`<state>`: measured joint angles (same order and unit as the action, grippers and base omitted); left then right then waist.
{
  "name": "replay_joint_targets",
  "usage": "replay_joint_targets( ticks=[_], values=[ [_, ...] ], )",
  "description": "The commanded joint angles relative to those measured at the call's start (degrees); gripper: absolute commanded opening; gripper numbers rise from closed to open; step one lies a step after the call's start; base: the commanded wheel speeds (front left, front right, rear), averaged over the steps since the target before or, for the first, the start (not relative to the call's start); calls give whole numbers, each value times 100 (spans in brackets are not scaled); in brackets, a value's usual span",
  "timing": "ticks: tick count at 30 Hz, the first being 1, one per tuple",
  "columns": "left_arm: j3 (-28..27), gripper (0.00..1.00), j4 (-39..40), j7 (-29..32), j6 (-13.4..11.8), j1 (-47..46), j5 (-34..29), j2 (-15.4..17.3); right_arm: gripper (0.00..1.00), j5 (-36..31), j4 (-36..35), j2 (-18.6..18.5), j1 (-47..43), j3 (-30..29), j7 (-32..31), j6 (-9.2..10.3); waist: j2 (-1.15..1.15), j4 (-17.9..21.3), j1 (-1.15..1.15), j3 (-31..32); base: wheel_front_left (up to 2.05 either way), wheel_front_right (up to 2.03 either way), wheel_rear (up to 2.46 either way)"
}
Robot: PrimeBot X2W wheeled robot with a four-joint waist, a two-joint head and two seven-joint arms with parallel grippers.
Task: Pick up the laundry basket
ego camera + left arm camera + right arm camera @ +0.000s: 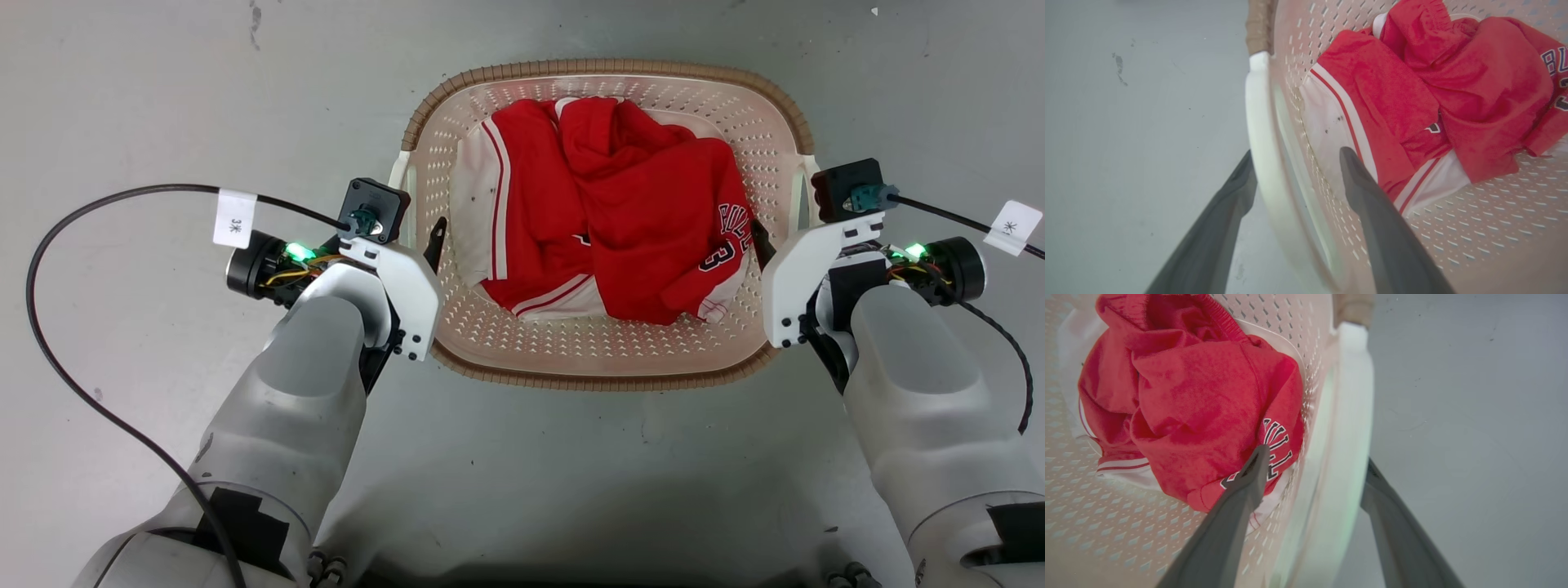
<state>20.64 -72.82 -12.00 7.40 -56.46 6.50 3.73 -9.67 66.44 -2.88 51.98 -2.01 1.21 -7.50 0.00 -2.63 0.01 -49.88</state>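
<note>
**Both claws straddling the basket handles**

Our laundry basket [604, 379] sits on the grey floor [163, 98] between our arms, with a red jersey [637, 220] inside. Left gripper [1296, 153] gapes around the left handle [1257, 122] and right gripper [1316, 456] around the right handle [1353, 396]. Each has one finger inside the wall and one outside.

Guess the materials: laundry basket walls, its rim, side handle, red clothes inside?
Laundry basket walls: cream moulded plastic, smooth, with regular punched slots. Rim: brown with a ribbed woven look, likely plastic too, unsure. Handle: white plastic, slightly glossy. Red clothes: soft creased fabric with white stripes and lettering, probably a synthetic sports knit.
</note>
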Motion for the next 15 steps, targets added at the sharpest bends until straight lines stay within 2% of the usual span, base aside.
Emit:
replay_joint_targets(
  ticks=[1, 5, 7, 8, 9, 10, 15],
  values=[
    [52, 100, -21, 4, 2, -69, 56, 0, 100, -34, 18, 1, 102, 15, 5, 2, 0, -2, -1, -13, 0, 0, 0],
    [224, 100, -39, 56, 3, -90, 196, -5, 100, -6, 36, 1, 125, 39, 31, 2, 0, -1, -1, -37, 0, 0, 0],
    [328, 0, -45, 101, 3, -69, 284, -8, 100, 40, 58, 1, 136, 58, 30, 2, 0, 1, -1, -45, 0, 0, 0],
    [379, 0, -48, 111, 3, -64, 332, -8, 47, 68, 68, 1, 147, 60, 29, 2, 0, 3, -1, -48, 0, 0, 0],
    [434, 0, -51, 130, 3, -56, 381, -9, 4, 74, 83, 1, 153, 73, 14, 2, 0, 3, -1, -52, 0, 0, 0],
    [489, 0, -50, 149, 9, -55, 436, -9, 0, 79, 100, 2, 149, 95, 0, 2, 0, 1, -1, -56, 0, 0, 0],
    [816, 0, -46, 249, 6, 21, 651, -28, 0, 36, 99, 2, 141, 171, 22, 2, 0, 0, -1, -66, 0, 0, 0]
  ],
)
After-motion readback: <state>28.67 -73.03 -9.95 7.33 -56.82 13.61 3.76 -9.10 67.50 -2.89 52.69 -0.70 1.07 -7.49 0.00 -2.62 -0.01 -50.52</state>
